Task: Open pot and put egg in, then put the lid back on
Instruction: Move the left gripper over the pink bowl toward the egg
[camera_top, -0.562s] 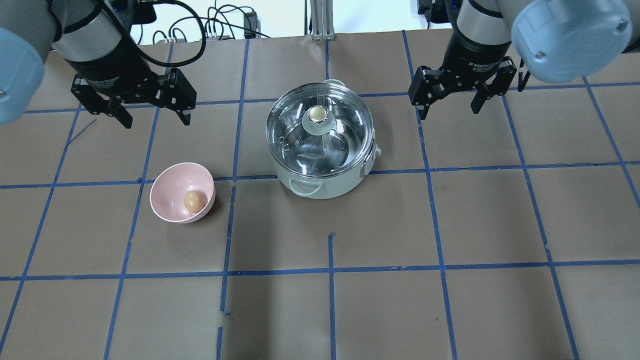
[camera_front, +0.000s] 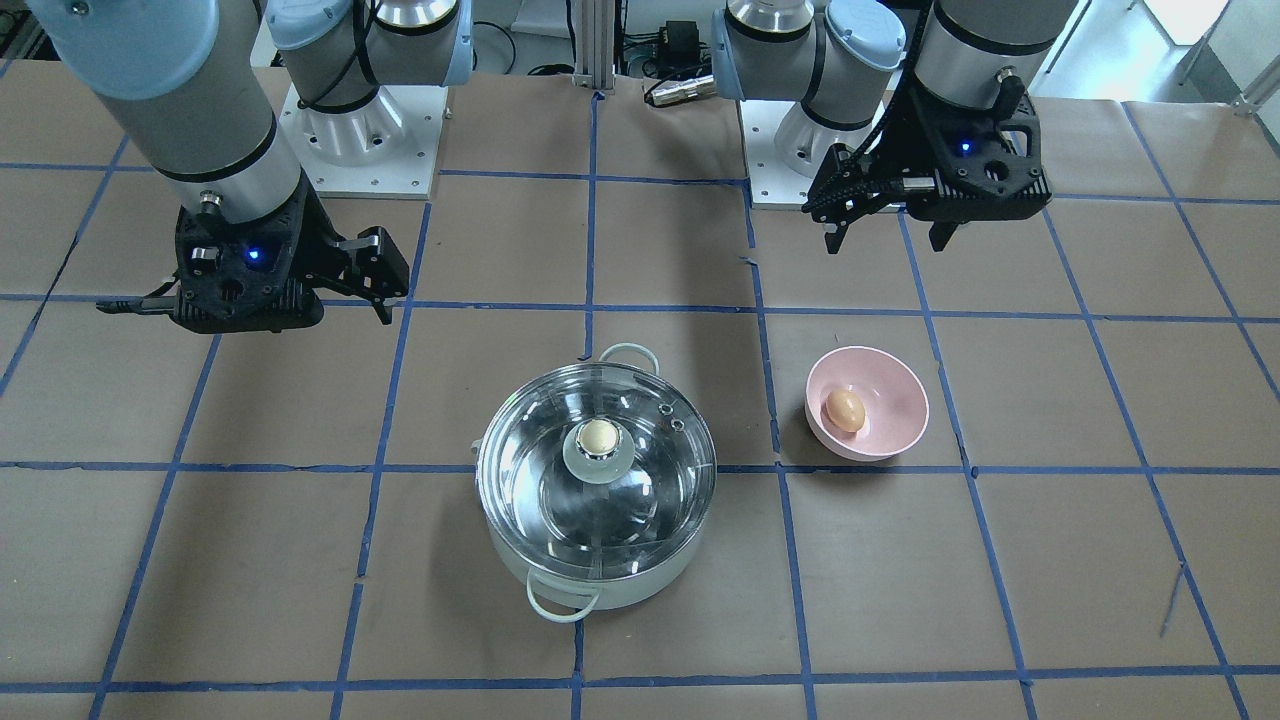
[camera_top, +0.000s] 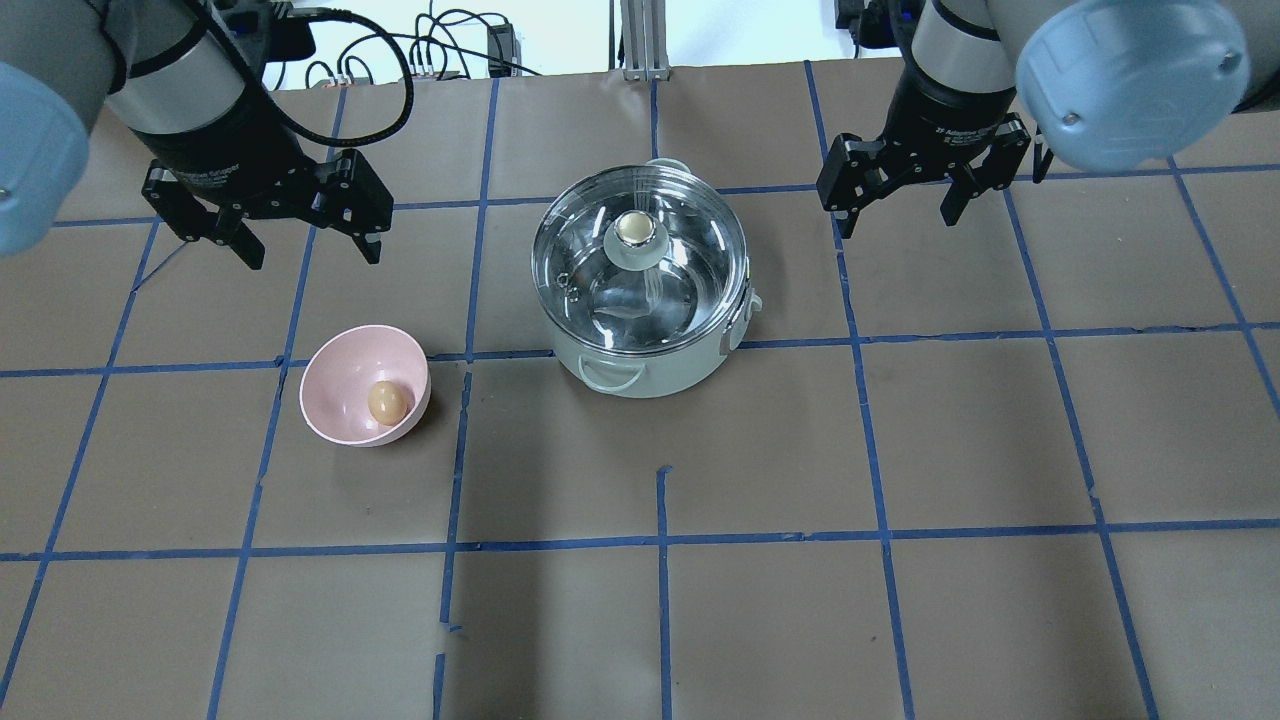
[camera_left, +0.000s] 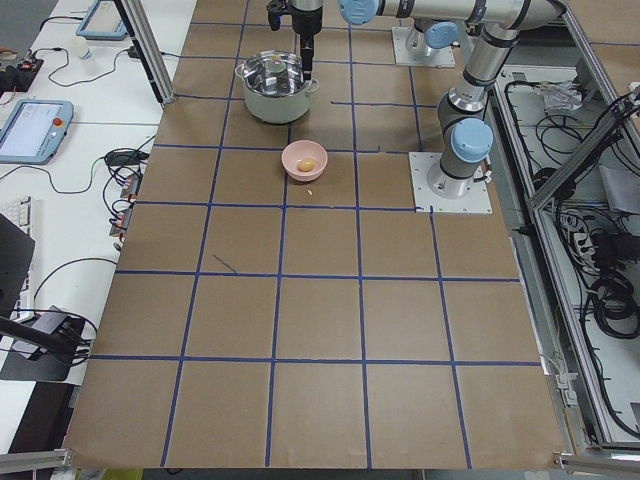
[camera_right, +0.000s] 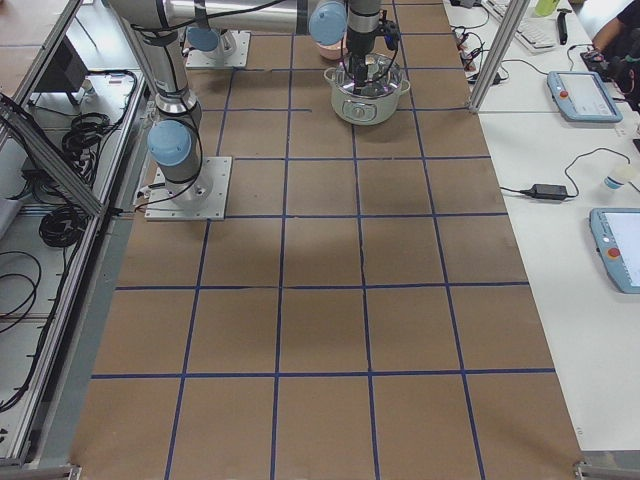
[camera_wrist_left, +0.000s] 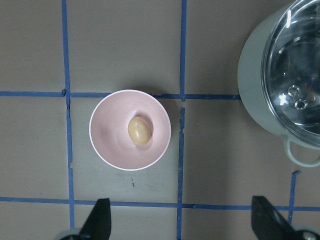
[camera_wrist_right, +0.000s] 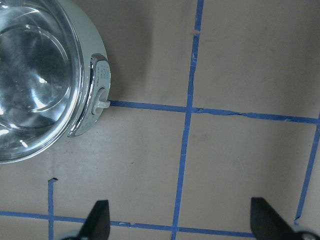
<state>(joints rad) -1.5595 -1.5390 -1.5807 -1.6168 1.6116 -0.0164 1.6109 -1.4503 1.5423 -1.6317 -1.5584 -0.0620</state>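
Note:
The pot (camera_top: 655, 378) stands at the table's middle back with the glass lid (camera_top: 690, 250) on it. The lid's pale green knob (camera_top: 634, 231) has a beige top. The egg (camera_top: 386, 401) lies in a pink bowl (camera_top: 345, 385) to the pot's front left. My left gripper (camera_top: 310, 252) is open and empty, above the table behind the bowl. The left wrist view looks straight down on the egg (camera_wrist_left: 139, 131). My right gripper (camera_top: 897, 222) is open and empty, to the right of the pot. The right wrist view shows the pot's edge (camera_wrist_right: 97, 60).
The table is covered in brown paper with a blue tape grid (camera_top: 660, 540). The robot bases (camera_front: 360, 130) stand at the back edge. Cables and screens lie on side benches off the table.
The left gripper has turned and shifted slightly over the area behind the bowl. The right gripper has barely moved. Pot, lid, bowl and egg have stayed put.

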